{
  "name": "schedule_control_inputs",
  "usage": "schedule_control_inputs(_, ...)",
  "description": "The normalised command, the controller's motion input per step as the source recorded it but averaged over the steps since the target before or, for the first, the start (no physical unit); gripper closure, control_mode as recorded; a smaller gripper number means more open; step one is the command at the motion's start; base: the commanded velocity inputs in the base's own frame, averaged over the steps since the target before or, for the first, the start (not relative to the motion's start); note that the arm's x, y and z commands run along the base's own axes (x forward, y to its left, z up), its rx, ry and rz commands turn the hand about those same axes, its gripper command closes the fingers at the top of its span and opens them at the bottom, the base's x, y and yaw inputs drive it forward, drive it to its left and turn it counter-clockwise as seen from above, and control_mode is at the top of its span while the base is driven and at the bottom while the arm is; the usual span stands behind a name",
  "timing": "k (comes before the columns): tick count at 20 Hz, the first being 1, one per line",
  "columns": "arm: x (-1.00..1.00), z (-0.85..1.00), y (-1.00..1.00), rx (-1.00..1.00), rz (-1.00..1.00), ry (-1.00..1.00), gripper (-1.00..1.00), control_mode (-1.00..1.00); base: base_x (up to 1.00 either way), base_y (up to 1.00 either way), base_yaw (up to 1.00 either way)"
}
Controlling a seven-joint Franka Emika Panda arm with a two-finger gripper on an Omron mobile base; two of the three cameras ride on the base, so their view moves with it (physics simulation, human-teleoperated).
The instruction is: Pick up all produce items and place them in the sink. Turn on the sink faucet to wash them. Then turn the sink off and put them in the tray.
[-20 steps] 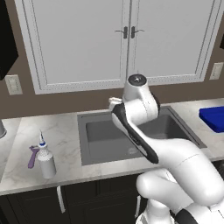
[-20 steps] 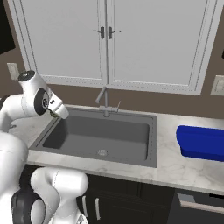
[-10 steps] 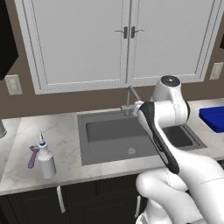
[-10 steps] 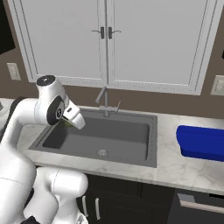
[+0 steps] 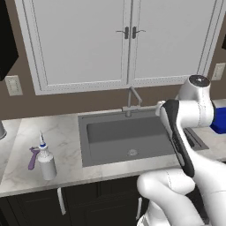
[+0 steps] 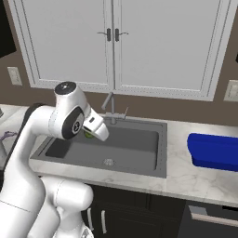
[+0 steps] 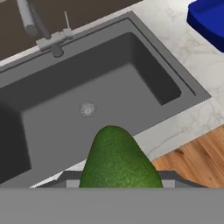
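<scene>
A green pear-shaped fruit, the produce item, sits between the jaws of my gripper, which is shut on it; the fingertips show on either side of the fruit. From the right base view a sliver of the fruit peeks out under the white hand, held above the left part of the sink. The dark grey sink is empty, with its round drain showing. The sink faucet stands at the back rim, and no water is running. The blue tray lies on the counter to the right.
A white spray bottle and a purple tool stand on the marble counter left of the sink. White wall cabinets hang above. Wooden floor shows past the counter's front edge.
The arm has swung to the right across the sink, carrying the green fruit with it. The jaws have stayed the same on the fruit.
</scene>
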Motion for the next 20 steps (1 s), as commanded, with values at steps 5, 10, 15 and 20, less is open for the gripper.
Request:
schedule_control_inputs(5, -0.11, 0.05, -0.71, 0.00, -0.01, 0.00, 1.00, -1.00, 0.00, 0.00, 0.00)
schedule_control_inputs(10, -0.08, 0.01, -0.68, -0.03, -0.04, 0.00, 1.00, -1.00, 0.00, 0.00, 0.00)
schedule_control_inputs(15, 0.00, 0.00, -0.64, -0.02, -0.05, 0.02, 1.00, -1.00, 0.00, 0.00, 0.00)
schedule_control_inputs(20, 0.04, 0.00, -0.72, 0.00, -0.07, 0.05, 1.00, -1.00, 0.00, 0.00, 0.00)
